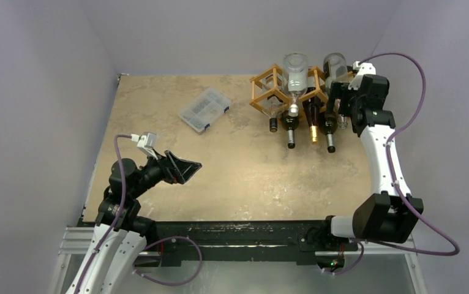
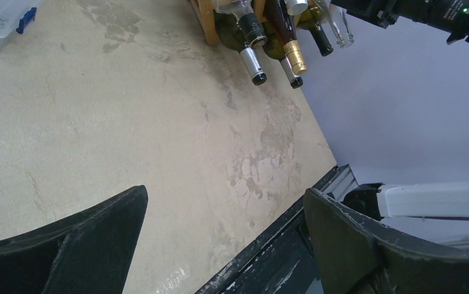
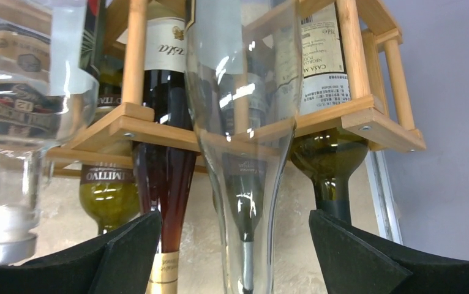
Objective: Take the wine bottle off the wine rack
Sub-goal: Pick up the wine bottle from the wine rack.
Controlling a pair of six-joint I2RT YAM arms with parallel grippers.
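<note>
Table (image 1: 232,177) with wine rack (image 1: 264,92), plastic box (image 1: 204,109)

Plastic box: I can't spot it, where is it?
Top view: the plastic box lies on the table's far half, left of the wine rack.

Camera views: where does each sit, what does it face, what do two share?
Top external: above, behind the robot, looking down on table, left arm, right arm, wine rack.
Left wrist: low over table, facing rack; open left gripper below.
Right wrist: at rack, clear bottle between open right gripper's fingers.
Shared: gold-capped bottle, top and left wrist.
</note>
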